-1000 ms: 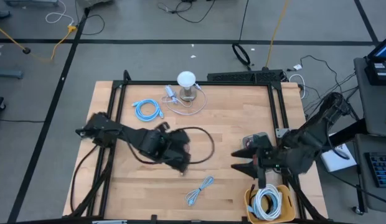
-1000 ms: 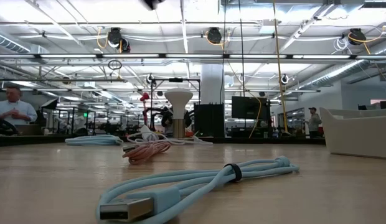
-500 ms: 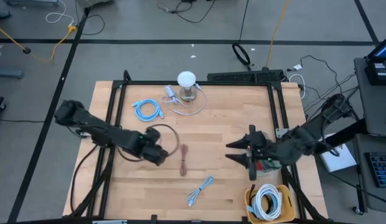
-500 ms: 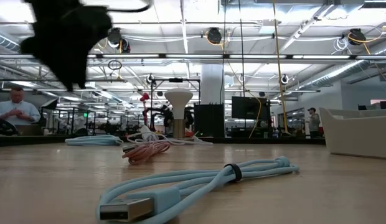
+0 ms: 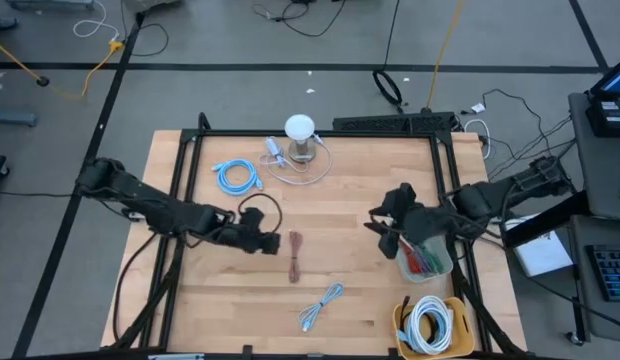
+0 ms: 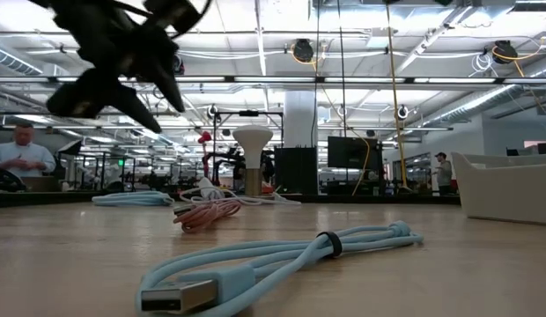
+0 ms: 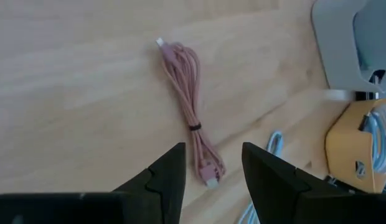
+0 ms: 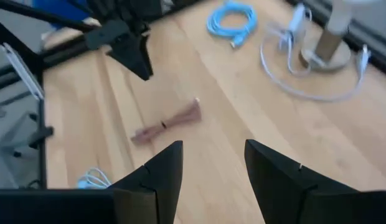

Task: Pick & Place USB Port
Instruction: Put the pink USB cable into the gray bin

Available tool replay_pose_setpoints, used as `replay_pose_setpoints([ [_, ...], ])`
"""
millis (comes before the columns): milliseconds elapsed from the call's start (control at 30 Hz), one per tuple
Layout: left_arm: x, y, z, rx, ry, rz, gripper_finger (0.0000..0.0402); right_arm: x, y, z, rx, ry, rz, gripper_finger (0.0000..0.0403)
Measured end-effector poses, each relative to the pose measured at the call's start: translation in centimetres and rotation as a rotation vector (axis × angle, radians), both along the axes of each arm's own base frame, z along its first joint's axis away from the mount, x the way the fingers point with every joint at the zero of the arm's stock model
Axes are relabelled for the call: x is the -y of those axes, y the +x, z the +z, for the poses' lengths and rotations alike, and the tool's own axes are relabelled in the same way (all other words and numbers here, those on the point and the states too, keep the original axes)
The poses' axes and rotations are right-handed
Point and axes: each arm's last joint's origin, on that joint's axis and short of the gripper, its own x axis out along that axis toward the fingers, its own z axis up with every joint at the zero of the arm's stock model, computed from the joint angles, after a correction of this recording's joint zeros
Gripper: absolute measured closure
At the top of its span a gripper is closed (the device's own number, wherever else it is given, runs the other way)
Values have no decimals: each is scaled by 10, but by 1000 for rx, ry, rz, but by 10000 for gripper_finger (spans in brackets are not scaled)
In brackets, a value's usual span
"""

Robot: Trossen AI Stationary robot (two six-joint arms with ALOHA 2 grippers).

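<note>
Both my hands hover open over the table (image 5: 350, 215).
My left hand (image 5: 272, 243) hangs just beside the pink USB cable (image 5: 294, 256) lying mid-table; my right hand (image 5: 382, 228) holds nothing, above the table's right side near a clear cup (image 5: 426, 258).

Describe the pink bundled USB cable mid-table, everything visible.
The pink bundled USB cable is a thin, matte cord folded into a long narrow hank, cinched near its middle by a dark tie. A pale connector shows at one end, a smaller tip at the other. It lies flat on the bare wooden tabletop, near the centre, with nothing touching it. The left gripper hovers beside it, jaws open and empty.
</note>
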Motion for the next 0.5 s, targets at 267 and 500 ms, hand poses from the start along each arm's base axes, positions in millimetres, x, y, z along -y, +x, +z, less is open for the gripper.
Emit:
replay_pose_setpoints([
  [267,-2,55,-19,-133,-39,-76,243,11,5,-1,-32,13,35,238],
  [500,-6,96,-27,-297,-26,-202,243,10,5,-1,-22,16,34,236],
])
